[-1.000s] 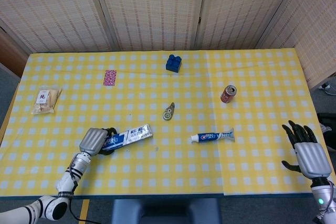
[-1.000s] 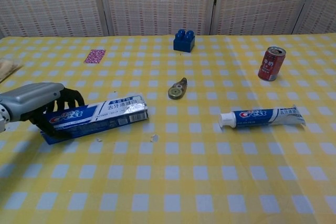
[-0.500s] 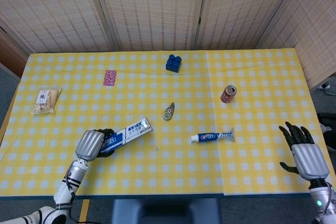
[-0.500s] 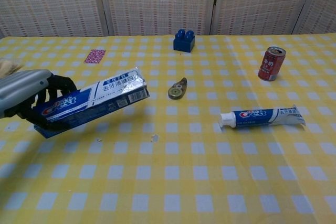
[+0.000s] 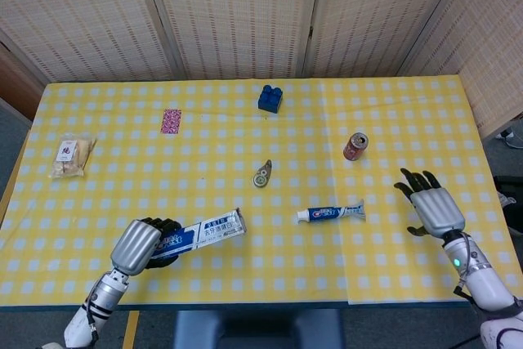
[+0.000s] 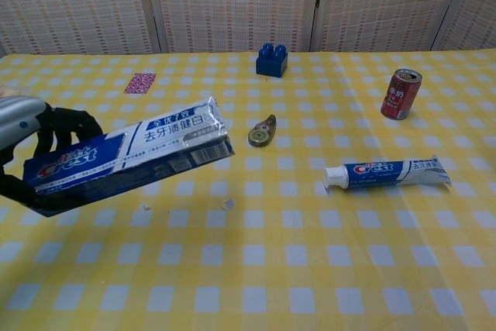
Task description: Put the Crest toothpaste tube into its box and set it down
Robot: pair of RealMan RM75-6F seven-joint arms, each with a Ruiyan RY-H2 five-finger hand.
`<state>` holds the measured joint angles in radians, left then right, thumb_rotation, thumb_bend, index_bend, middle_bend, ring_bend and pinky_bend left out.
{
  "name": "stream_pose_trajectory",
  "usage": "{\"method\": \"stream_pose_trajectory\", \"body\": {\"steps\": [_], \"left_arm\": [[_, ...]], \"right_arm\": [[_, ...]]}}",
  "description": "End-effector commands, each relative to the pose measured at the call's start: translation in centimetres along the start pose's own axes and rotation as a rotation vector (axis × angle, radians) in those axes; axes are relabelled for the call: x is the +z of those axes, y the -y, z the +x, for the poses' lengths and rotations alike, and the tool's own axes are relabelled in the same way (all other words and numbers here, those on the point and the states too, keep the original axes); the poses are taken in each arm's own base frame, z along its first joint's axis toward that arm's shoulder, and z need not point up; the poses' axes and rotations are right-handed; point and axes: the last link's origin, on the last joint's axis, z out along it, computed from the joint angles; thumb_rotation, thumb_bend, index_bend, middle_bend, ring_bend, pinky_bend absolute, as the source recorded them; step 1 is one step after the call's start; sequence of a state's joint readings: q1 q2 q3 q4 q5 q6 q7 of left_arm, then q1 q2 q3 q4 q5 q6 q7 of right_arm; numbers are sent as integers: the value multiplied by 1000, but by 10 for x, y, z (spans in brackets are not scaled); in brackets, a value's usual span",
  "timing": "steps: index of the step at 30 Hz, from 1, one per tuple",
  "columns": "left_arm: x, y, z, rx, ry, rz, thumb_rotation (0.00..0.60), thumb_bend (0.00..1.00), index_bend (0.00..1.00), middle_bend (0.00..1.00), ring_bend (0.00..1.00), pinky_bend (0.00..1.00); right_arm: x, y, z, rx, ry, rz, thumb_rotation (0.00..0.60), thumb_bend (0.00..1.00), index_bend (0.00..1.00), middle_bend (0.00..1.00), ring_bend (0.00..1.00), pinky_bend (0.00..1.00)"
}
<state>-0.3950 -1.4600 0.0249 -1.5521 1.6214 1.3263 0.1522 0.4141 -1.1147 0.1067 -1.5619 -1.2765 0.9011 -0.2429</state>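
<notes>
Two cameras give me this moment, and they differ in what they catch. From the head view I see my left hand [image 5: 137,245] at the lower left of the frame, its silver back up and dark fingers wrapped around one end of the Crest box [image 5: 201,232], a long glossy blue and white carton. The chest view shows what the head view cannot: the box is lifted clear of the table and tilted, its far end higher, with printed lettering and a barcode on its faces. My right hand [image 5: 431,205] appears only in the head view, at the right edge, fingers spread and holding nothing. The Crest toothpaste tube [image 6: 387,171] lies flat right of centre, soft and flattened at its crimped tail, white cap pointing left, well apart from the box. Behind it stands a red drink can [image 6: 401,94], cylindrical and shiny. A blue toy brick [image 6: 272,60] sits near the far edge, a small round tape dispenser [image 6: 263,132] near the middle. Yellow and white checked cloth covers the table [image 5: 245,136]; woven cane screens [image 5: 237,14] close off the back
</notes>
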Motion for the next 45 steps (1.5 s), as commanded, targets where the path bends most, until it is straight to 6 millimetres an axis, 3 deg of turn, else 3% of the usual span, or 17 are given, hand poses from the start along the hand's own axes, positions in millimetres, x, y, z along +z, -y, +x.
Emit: {"method": "stream_pose_trajectory", "body": {"steps": [1, 8, 21, 30, 35, 39, 45], "left_arm": [[1, 5, 3, 8, -4, 10, 600, 257, 516, 746, 671, 717], [2, 18, 12, 1, -17, 43, 600, 257, 517, 746, 671, 717], [-5, 28, 24, 16, -45, 55, 600, 257, 520, 746, 671, 717], [-10, 35, 31, 11, -64, 75, 600, 260, 521, 747, 671, 717], [-11, 38, 32, 9, -67, 82, 600, 263, 521, 747, 671, 717], [-10, 40, 33, 9, -70, 88, 600, 264, 522, 747, 671, 717], [-11, 42, 33, 17, -73, 94, 600, 263, 523, 747, 671, 717]], "right_arm": [[37, 20, 1, -7, 12, 19, 600, 190, 266, 61, 106, 102], [62, 52, -12, -16, 7, 54, 600, 191, 339, 120, 157, 173], [71, 95, -34, -59, -21, 101, 600, 194, 458, 216, 232, 258], [77, 103, -42, -159, -37, 49, 600, 286, 546, 295, 315, 332], [79, 103, -47, -177, -32, 14, 600, 309, 589, 354, 396, 442], [82, 105, -52, -187, -16, 19, 600, 559, 654, 443, 489, 555], [83, 103, -48, -140, 6, 40, 600, 765, 688, 513, 559, 697]]}}
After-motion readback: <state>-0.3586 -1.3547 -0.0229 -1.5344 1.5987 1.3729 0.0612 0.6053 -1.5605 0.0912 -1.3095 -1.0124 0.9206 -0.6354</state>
